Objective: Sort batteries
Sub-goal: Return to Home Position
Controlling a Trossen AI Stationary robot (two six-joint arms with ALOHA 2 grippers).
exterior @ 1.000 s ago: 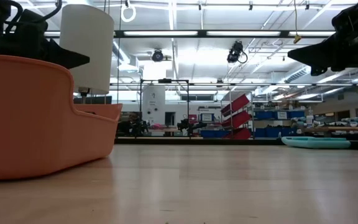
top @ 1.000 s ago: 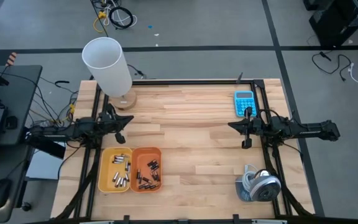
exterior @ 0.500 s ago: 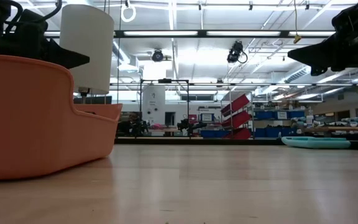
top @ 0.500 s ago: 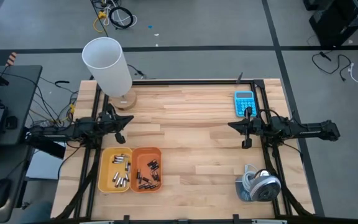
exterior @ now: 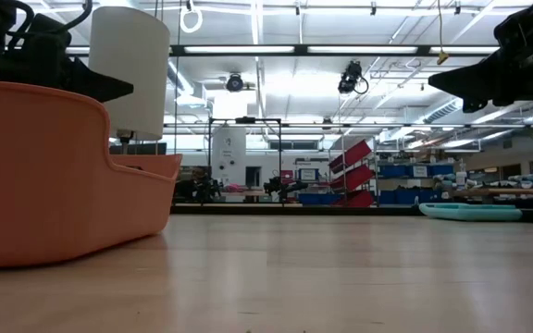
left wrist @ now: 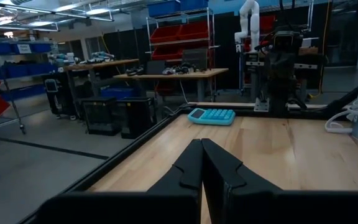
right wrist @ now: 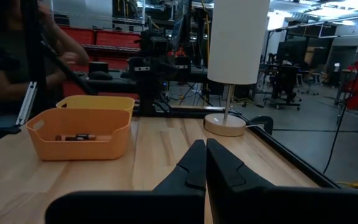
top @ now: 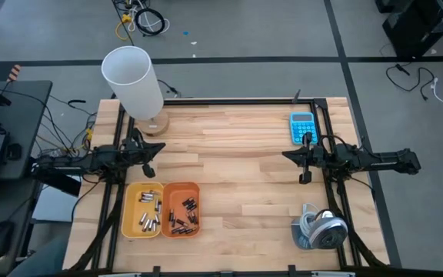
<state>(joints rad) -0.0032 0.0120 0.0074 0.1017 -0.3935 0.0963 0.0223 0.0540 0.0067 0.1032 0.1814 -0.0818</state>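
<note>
Batteries (top: 151, 222) in yellow bin (top: 127, 209), orange bin (top: 198, 208); left gripper (left wrist: 201, 144), right gripper (right wrist: 204, 144) pressed together

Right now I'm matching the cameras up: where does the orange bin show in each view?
High view: orange bin at the table's lower left, right of the yellow bin.
Low view: orange bin fills the left side, close up.
Left wrist view: not in it.
Right wrist view: orange bin left of centre, yellow bin behind it.
Shared landmark: white lamp, missing only from the left wrist view.
</note>
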